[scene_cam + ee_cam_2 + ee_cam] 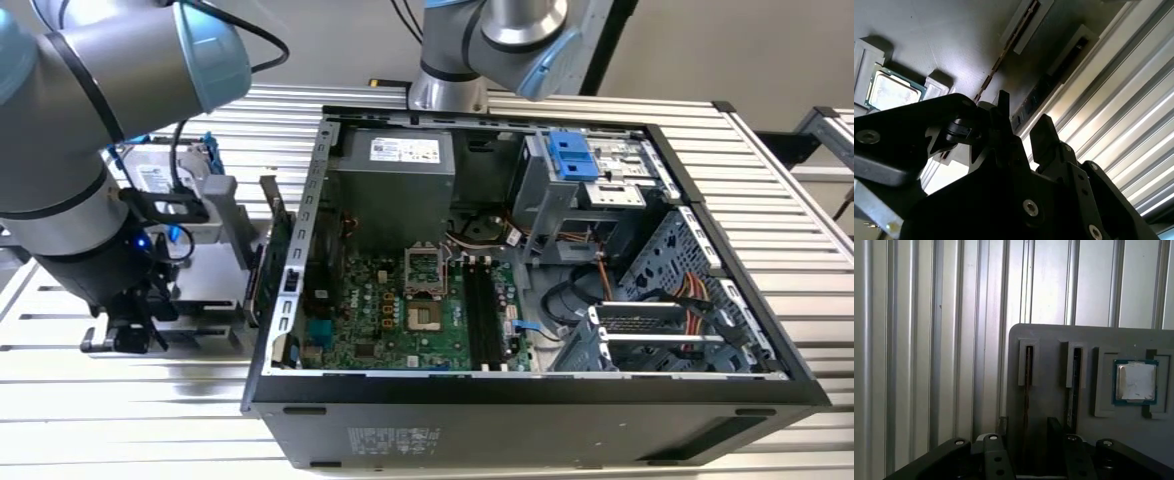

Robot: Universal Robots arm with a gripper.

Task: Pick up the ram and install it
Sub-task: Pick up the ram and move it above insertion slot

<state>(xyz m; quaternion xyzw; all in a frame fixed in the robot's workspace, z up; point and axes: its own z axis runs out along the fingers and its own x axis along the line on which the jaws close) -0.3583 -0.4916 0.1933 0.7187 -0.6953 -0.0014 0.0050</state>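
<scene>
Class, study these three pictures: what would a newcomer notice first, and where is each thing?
The open computer case sits in the exterior view's middle, its green motherboard bare. At that view's left the arm reaches down beside it. In the first wrist view the tool hangs open over a grey tray holding a shiny chip.

I can read no word or number around me. The white label (404, 150) on the power supply (387, 200) carries print too small to tell. So do the pale sticker (394, 440) on the computer case's (561, 425) outer wall and the label (155, 178) on the silver drive (200, 195) beside it. In the first wrist view the ram (1026, 390) shows me its thin edge, and the processor's (1136, 381) lid bears nothing legible.
</scene>
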